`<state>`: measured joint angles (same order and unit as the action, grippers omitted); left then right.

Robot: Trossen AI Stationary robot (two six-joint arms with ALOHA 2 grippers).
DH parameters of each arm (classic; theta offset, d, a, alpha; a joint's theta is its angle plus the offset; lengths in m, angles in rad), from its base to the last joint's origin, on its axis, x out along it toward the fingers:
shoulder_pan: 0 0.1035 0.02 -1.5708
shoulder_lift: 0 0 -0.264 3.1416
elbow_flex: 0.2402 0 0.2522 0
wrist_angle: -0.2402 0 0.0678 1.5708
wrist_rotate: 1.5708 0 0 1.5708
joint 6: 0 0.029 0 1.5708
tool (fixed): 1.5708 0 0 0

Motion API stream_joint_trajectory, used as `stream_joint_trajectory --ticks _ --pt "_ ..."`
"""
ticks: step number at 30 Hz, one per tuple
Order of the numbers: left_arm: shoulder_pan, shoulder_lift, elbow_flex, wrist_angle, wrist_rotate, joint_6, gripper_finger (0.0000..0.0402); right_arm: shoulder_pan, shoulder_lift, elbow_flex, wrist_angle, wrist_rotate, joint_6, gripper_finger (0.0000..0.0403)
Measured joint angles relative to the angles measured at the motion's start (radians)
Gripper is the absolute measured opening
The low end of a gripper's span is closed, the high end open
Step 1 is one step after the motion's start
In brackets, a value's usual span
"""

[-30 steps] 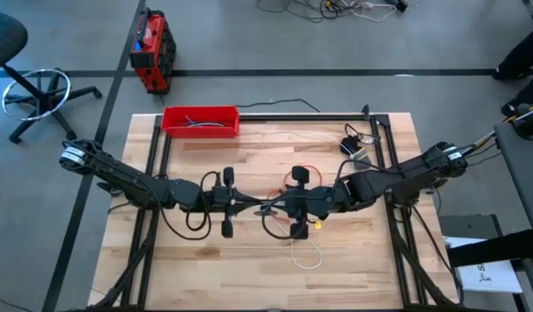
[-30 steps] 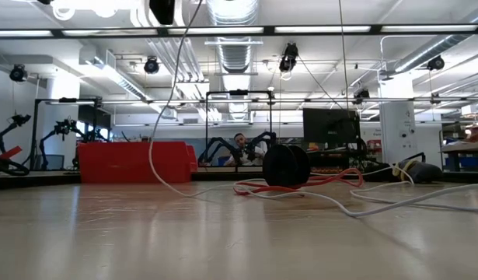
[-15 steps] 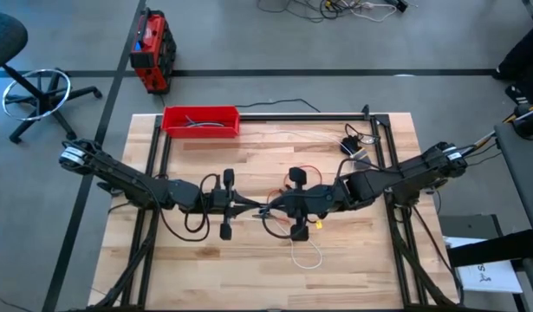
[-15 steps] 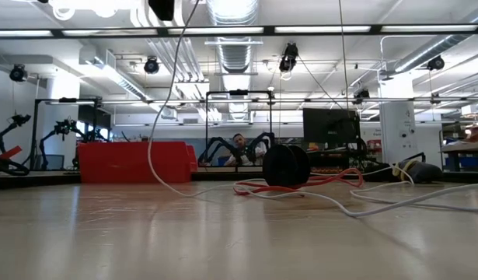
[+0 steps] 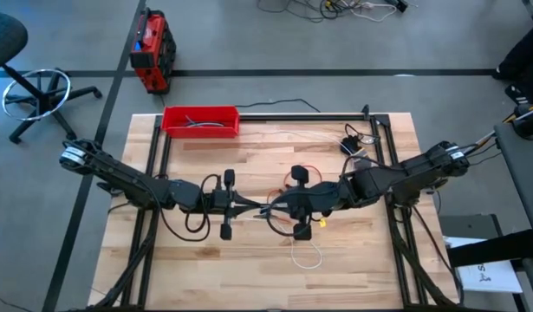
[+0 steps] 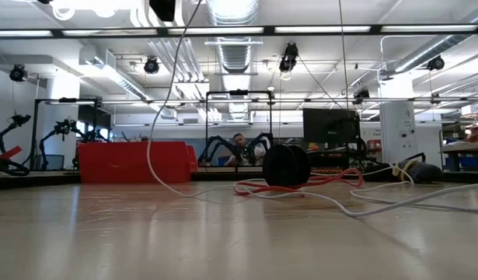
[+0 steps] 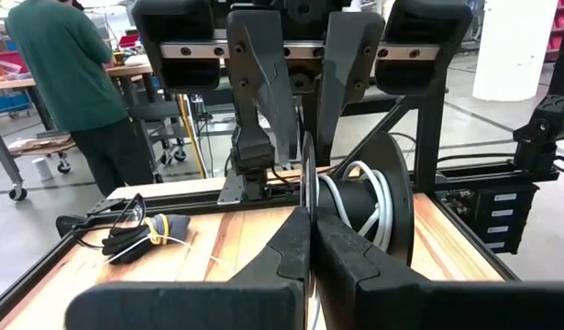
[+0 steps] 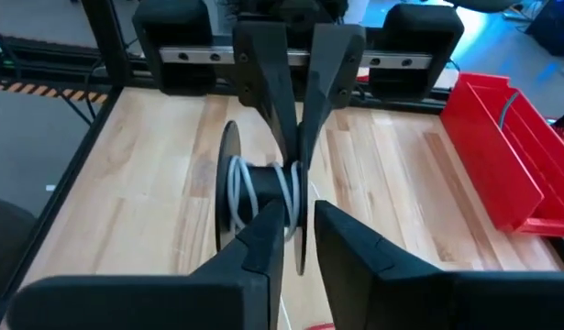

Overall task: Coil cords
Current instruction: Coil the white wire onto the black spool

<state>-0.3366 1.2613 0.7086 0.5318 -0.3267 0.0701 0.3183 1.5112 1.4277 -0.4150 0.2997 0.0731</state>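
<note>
White cord (image 8: 254, 188) is wound on a black spool (image 8: 228, 183) at table centre, between both grippers: left gripper (image 5: 253, 206) clamps a spool disc, right gripper is open around it.

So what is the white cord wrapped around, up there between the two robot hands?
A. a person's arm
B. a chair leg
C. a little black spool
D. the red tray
C. In the left wrist view the white cord loops round the hub of a small black spool with round disc sides, gripped edge-on by the left gripper, with the right gripper open around the same disc; the right wrist view shows the same.
</note>
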Motion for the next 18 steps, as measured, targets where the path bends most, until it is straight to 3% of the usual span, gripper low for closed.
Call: stream_joint_trajectory --ticks 18 --pt "-0.003 0.000 0.000 0.017 0.023 -0.007 0.0000 -0.004 0.043 -0.002 0.000 0.007 -0.020 0.0022"
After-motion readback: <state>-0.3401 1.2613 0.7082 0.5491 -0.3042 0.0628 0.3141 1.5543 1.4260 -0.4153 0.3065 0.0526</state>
